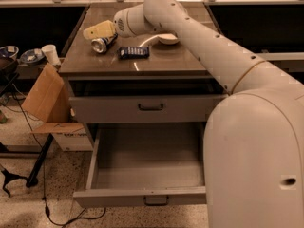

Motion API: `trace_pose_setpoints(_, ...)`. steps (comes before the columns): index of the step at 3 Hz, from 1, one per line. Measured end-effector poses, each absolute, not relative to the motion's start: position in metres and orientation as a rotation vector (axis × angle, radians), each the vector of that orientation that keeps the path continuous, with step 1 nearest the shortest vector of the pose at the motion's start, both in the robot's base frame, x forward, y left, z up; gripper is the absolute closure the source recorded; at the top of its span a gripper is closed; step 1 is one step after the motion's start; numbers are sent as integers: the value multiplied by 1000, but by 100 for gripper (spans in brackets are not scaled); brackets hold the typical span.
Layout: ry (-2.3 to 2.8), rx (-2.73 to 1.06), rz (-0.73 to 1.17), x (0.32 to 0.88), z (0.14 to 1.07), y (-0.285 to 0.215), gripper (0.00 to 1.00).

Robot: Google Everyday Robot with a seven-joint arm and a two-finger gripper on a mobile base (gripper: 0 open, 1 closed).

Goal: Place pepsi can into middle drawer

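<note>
Big white arm stretched right across the frame, reaching to the back-left of the cabinet top. Down below, the middle drawer is pulled well out, grey box showing, ready to receive.

Here's the worry: the upper drawer sits slightly proud of the cabinet face, directly above the open one. If the arm drops close to the cabinet face on the way down, I'd judge the can or the wrist could catch that front.

Up top, the dark-blue snack packet lies just right of the target, near enough that a wide approach might shove it along.

And the pepsi can itself is lying on its side near the left edge, a little forward of the middle, silver end facing us. A round can on its side can roll. A glancing touch could send it towards that left edge and off, since nothing there would stop it.

Now the gripper: pale yellow, right above the can and just behind it, seemingly at or very near contact. Spread or pinched? Cannot tell from here, but it does not have the can.
</note>
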State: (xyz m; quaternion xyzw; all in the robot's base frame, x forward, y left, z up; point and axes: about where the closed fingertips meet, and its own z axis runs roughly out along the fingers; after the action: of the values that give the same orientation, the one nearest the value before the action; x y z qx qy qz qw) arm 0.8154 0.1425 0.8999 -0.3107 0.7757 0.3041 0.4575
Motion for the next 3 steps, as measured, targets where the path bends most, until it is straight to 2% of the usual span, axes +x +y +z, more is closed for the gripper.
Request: trace_pose_setpoints(3, 1992, -736, 634, 844, 872, 139, 0)
